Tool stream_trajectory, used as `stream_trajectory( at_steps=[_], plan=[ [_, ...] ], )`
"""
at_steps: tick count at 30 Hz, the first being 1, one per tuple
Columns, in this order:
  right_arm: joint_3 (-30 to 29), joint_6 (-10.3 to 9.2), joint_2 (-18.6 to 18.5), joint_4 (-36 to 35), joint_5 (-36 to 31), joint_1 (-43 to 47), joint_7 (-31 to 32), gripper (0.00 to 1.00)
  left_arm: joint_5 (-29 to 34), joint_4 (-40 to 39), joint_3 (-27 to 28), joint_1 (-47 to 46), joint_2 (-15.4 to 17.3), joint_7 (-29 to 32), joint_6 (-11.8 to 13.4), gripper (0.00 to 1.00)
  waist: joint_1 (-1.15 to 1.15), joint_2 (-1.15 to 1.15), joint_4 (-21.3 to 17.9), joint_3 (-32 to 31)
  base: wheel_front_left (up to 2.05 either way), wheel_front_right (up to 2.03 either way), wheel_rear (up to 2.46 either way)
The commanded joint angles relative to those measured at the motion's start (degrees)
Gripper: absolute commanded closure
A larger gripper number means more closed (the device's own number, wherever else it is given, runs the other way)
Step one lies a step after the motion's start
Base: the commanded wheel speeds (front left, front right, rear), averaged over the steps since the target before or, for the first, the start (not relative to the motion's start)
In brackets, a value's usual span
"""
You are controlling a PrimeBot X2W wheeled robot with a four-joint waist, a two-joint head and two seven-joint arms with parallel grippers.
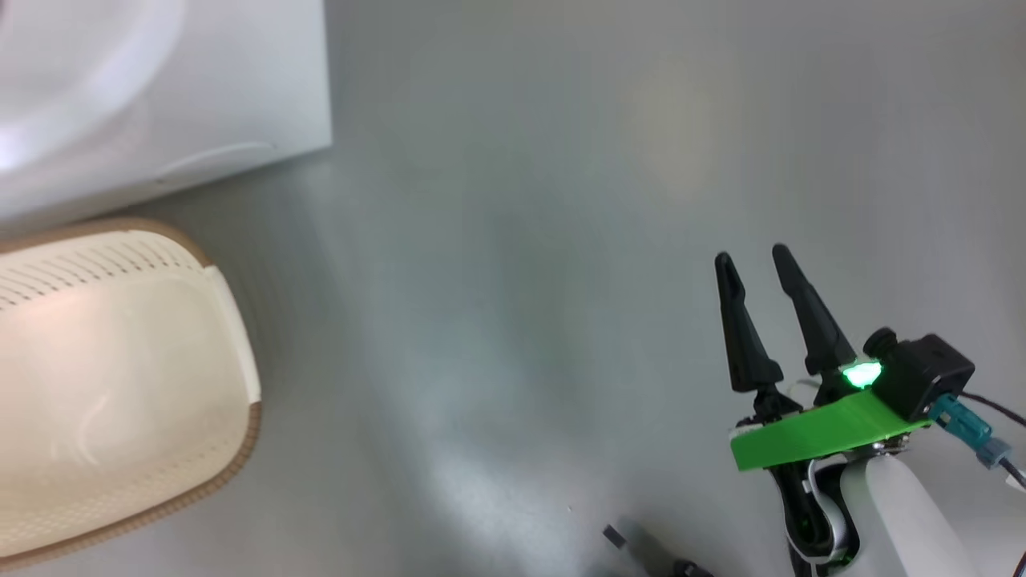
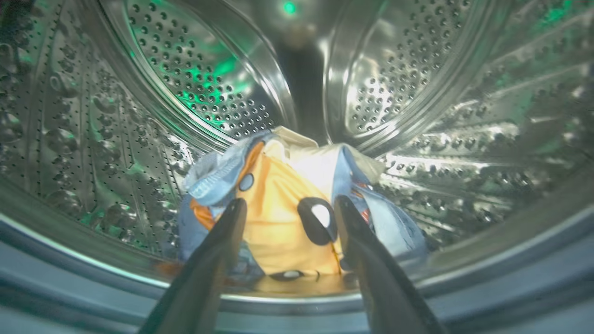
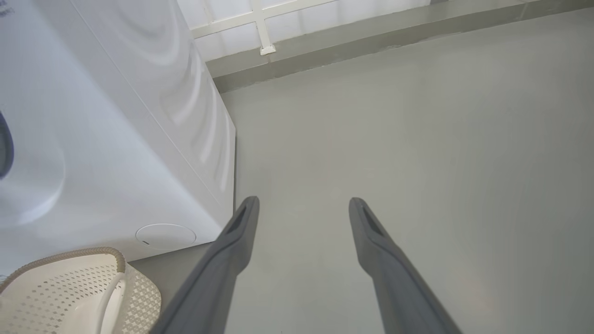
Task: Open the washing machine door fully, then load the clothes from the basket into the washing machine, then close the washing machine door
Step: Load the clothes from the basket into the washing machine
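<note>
In the left wrist view the clothes (image 2: 287,204), a bundle of light-blue, orange and cream fabric, lie on the bottom of the steel drum of the washing machine (image 2: 93,139). My left gripper (image 2: 290,204) stands open just in front of them, one finger at each side, nothing pinched. The cream basket (image 1: 120,385) sits on the floor at the lower left of the head view, beside the washing machine's white front (image 1: 200,96). My right gripper (image 1: 753,256) hangs open over bare floor to the right. The washing machine door is out of view.
Grey floor (image 1: 521,280) stretches to the right of the washing machine. A low ledge under a white window frame (image 3: 264,28) runs along the far end in the right wrist view. The basket's handle (image 3: 111,297) shows at that view's lower left.
</note>
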Motion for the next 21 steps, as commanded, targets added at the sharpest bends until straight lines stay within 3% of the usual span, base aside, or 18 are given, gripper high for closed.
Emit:
stream_trajectory(
  at_steps=[1, 12, 21],
  plan=[
    [0.5, 0.25, -0.6, -0.7, -1.2, 2.1, -0.5, 0.0, -0.1, -0.6, 0.6, 2.8, 2.5, -0.9, -0.2, 0.0, 0.0, 0.0, 2.4, -4.6, 0.0, 0.0, 0.0],
    [-0.9, 0.25, -0.6, 0.8, -3.5, 7.3, -0.5, 0.0, -2.4, -6.2, 2.6, 21.7, -3.0, -3.7, 0.9, 0.0, 0.0, 0.0, 5.5, -15.8, 0.0, 0.0, 0.0],
    [-2.9, 0.25, -1.4, 0.2, -5.9, 11.5, 1.2, 0.0, -1.3, -27.8, 6.5, 42.9, -9.4, -3.8, 5.6, 0.0, 0.0, 0.0, 8.2, -23.0, 0.0, 0.0, 0.0]
  ],
)
